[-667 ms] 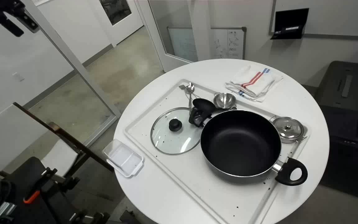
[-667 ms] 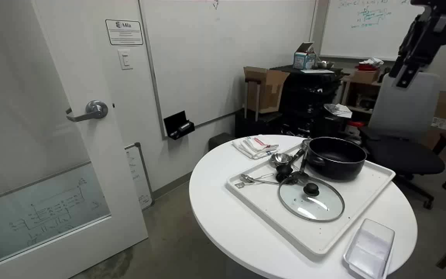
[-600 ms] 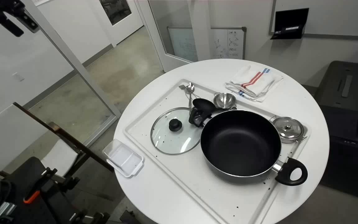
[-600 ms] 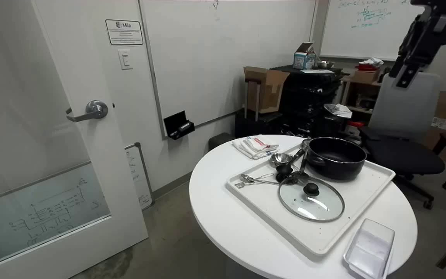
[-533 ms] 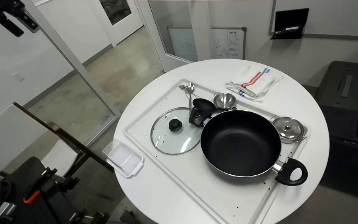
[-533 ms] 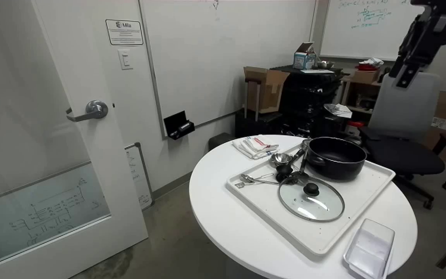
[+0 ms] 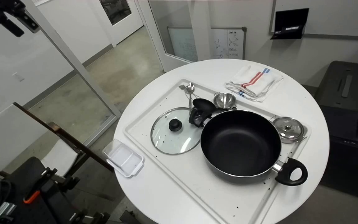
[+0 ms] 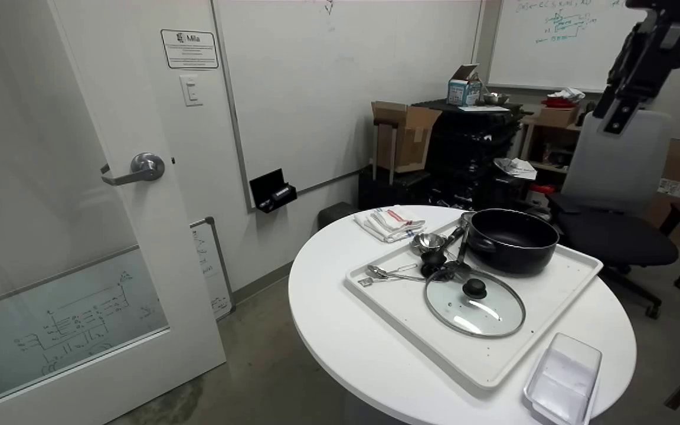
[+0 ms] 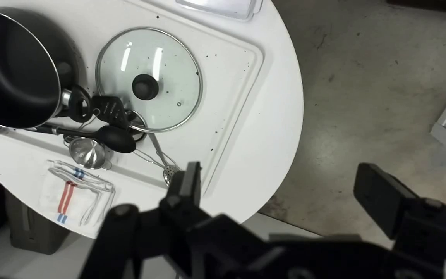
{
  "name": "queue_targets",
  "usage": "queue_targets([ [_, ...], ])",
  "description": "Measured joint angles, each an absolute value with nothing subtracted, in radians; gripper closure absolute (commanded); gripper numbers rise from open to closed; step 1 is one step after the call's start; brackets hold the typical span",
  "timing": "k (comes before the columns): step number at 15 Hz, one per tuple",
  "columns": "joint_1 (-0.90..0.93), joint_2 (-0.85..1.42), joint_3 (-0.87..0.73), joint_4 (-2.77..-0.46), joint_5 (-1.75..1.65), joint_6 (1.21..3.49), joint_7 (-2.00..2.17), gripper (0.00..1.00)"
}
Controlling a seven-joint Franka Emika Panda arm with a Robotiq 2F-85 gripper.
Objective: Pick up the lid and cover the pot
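Step in hand: apparently the approach; the lid (image 9: 165,73) lies on the tray (image 9: 225,87) beside the uncovered pot (image 9: 18,69). The gripper (image 9: 279,168) holds nothing, its fingers (image 9: 378,197) wide apart. Next, centre it over the knob (image 9: 145,87) (avoid the spatula (image 9: 110,110) at the lid's edge) and descend.

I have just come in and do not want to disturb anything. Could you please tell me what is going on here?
A robot's gripper hangs open in the air and handles nothing at this moment. The job is to pick up the lid and cover the pot. Both are on the tray: the lid lies beside the pot, which stands uncovered.
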State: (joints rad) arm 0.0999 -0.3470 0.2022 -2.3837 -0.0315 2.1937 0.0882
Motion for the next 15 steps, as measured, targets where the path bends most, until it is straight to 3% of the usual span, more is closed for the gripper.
queue_targets([
  [15,0.049,-0.034,0.089,-2.236,-0.031,2.195,0.088,0.00],
])
